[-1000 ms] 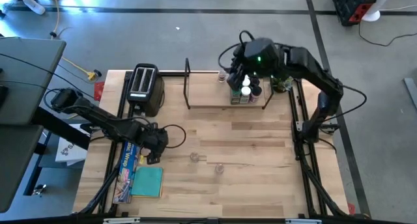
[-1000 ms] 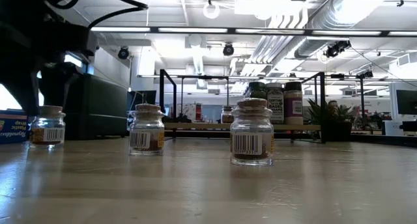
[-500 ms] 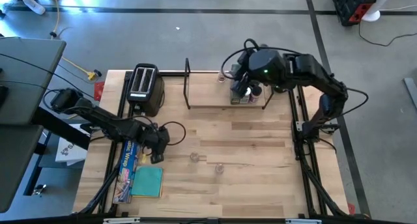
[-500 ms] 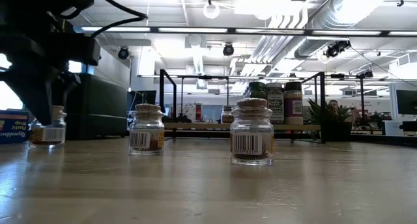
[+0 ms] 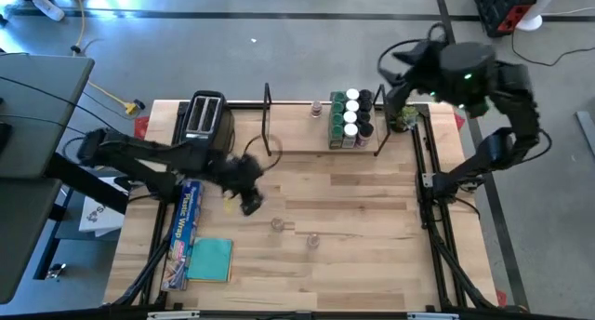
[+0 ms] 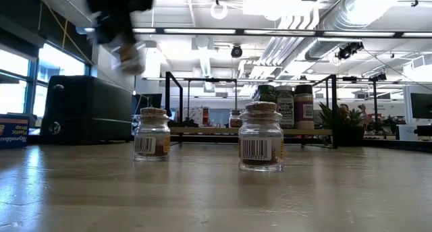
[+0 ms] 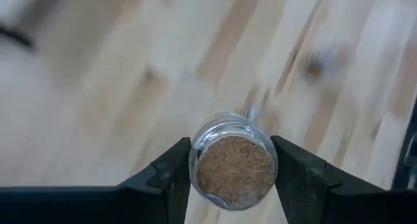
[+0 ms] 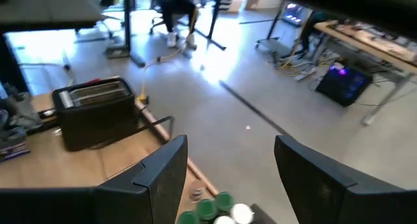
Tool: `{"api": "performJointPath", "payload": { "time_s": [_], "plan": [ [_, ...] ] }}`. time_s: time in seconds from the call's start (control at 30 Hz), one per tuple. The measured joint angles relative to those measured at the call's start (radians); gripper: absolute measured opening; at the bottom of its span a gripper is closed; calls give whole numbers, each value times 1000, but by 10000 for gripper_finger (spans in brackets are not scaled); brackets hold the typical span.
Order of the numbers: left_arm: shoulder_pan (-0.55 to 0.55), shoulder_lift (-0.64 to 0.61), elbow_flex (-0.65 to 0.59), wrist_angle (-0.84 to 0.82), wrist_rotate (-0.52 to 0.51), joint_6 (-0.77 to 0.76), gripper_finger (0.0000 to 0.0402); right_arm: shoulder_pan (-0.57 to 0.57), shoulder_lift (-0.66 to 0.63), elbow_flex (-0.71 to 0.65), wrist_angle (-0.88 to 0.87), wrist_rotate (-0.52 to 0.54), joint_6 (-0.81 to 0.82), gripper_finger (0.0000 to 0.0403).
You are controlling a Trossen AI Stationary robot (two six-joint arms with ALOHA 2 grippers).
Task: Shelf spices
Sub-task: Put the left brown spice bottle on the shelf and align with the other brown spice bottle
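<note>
From above, the left tool [image 5: 249, 201] hangs over the bench [image 5: 372, 255] near the toaster [image 5: 204, 125], while the right tool [image 5: 402, 87] stands spread above the shelf [image 5: 307, 151], whose right end carries a cluster of green-, white- and dark-lidded spice jars [image 5: 351, 118]. At bench level, two clear cork-topped jars [image 6: 260, 146] with barcode labels stand apart in front of the shelf. The left wrist view shows the left tool pinching a small clear cork-stoppered jar [image 7: 233, 168] by its sides.

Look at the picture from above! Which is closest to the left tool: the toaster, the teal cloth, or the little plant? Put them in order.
Measured from the left tool, which grips a cork-topped jar:
1. The toaster, at the back-left.
2. The teal cloth, at the table's front-left. It is only a little farther than the toaster, so these two are a near call.
3. The little plant, far off at the back-right corner.
</note>
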Motion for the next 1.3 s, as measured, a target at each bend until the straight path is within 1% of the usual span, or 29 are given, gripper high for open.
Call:
{"api": "performJointPath", "payload": {
  "time_s": [0.17, 0.27, 0.4, 0.53, 0.7, 0.8, 0.97, 1.1, 1.17, 1.3],
  "plan": [
    [131, 196, 327, -48, 0, 159, 168, -73, -40, 0, -13, -2, -49, 224],
    [203, 341, 518, -64, 5, 227, 168, -111, -46, 0, -53, -35, -96, 224],
    [284, 512, 758, -77, 22, 259, 168, -155, -45, 0, -137, -115, -138, 224],
    [349, 668, 976, -77, 17, 285, 168, -183, -43, 0, -211, -198, -172, 224],
    [420, 825, 1190, -98, 4, 295, 168, -196, -50, 0, -276, -211, -159, 224],
    [459, 899, 1259, -113, 18, 330, 168, -195, -61, 0, -276, -210, -131, 224],
    [497, 978, 1279, -180, 28, 410, 168, -195, -69, 0, -272, -210, -88, 224],
    [509, 982, 1279, -309, 0, 426, 168, -195, -78, 0, -273, -205, -40, 224],
    [505, 986, 1279, -303, -44, 464, 168, -195, -78, 0, -274, -182, -19, 224],
    [505, 945, 1295, -289, -43, 512, 168, -195, -77, 0, -271, -141, 5, 224]
  ]
}}
